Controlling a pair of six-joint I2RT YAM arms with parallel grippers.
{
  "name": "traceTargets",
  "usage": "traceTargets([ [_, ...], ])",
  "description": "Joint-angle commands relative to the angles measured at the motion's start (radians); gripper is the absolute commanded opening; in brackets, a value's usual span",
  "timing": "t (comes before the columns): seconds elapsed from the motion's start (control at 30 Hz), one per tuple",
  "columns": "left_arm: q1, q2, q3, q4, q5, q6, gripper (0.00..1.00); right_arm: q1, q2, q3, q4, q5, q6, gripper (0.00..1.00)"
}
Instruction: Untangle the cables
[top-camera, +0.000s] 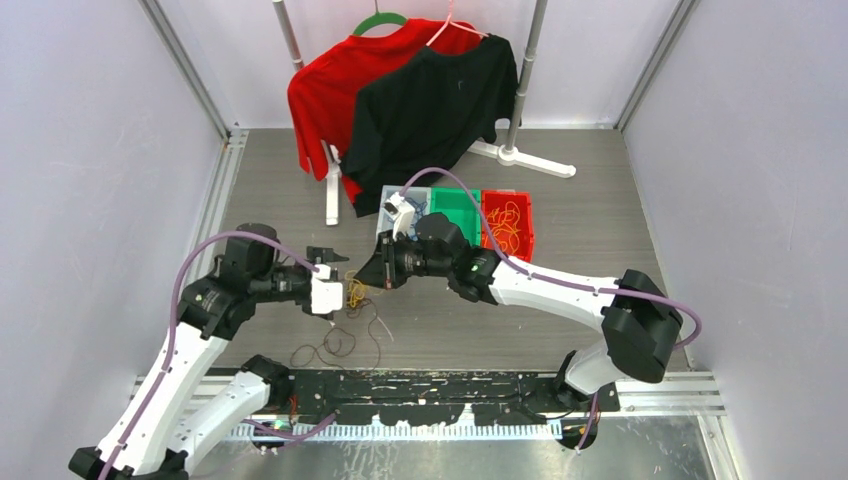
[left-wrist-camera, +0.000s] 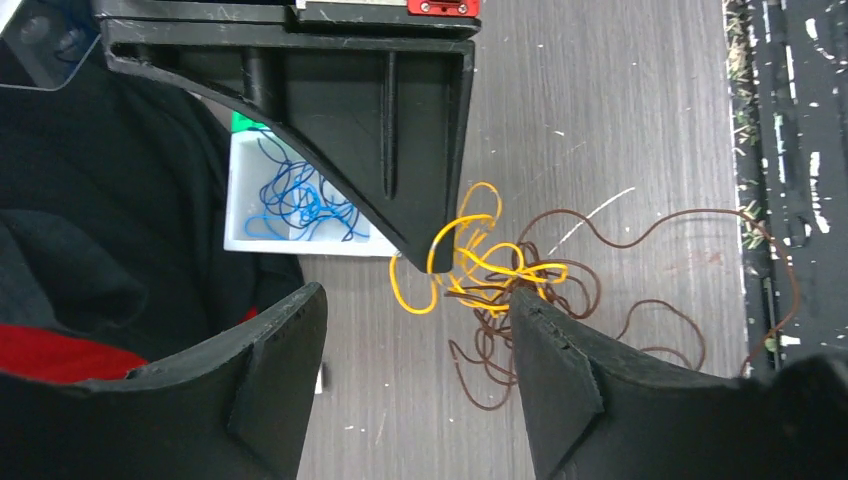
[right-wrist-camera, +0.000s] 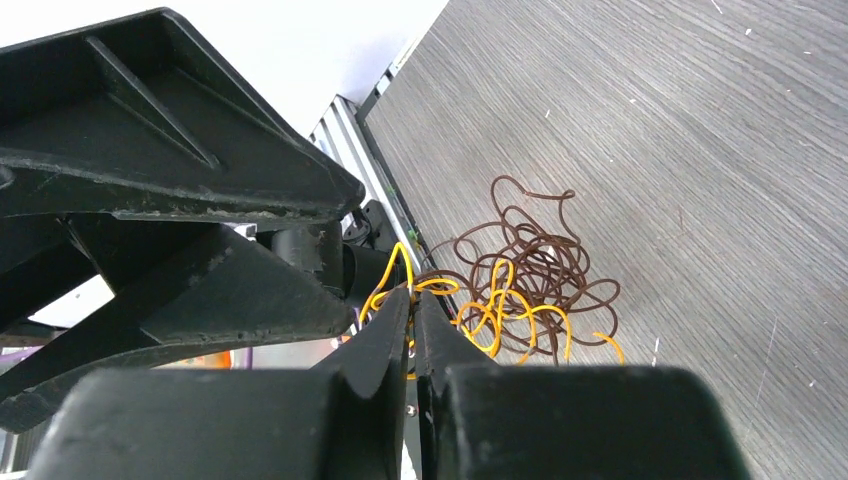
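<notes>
Seemingly yellow cable (left-wrist-camera: 510, 270) is pinched by right pincer (right-wrist-camera: 412, 295); brown cable (right-wrist-camera: 540, 260) is bunched just ahead of released left pincer (left-wrist-camera: 415, 295).

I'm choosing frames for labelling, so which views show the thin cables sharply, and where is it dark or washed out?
Top external: even light, soft shadows, but the brown cable is tiny. Left wrist: yellow-orange cable and brown cable crisp; the left gripper is dark. Right wrist: both sharp beyond the shut right gripper; the wall top left is washed out.
</notes>
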Motion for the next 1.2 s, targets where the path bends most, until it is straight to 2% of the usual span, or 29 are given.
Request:
traceTargets([
  [0.0,-0.011,0.001,-0.012,0.069,-0.007,0.074,0.66,-0.004,-0.008,0.051,0.047,-0.027,0.012,0.10],
  [0.23,-0.018,0.006,-0.039,0.050,-0.026,0.179,0.51,-0.003,0.008,0.062,0.032,-0.037,0.023,0.10],
  [0.6,-0.021,-0.027,-0.076,0.118,-0.036,0.178,0.30,-0.003,0.032,0.061,0.044,-0.052,0.060,0.11],
  [0.83,-0.027,-0.043,-0.079,0.143,-0.045,0.109,0.04,-0.002,0.035,0.059,0.032,-0.038,0.068,0.15],
  [0.9,-0.028,-0.049,-0.081,0.157,-0.056,0.076,0.00,-0.003,0.026,0.055,0.023,-0.026,0.065,0.18],
  [1.0,-0.028,-0.058,-0.072,0.166,-0.066,0.026,0.00,-0.003,0.011,0.033,0.012,-0.009,0.060,0.32],
  [1.17,-0.028,-0.060,-0.035,0.179,-0.072,-0.072,0.00,-0.003,-0.016,-0.016,0.013,0.039,0.058,0.46],
])
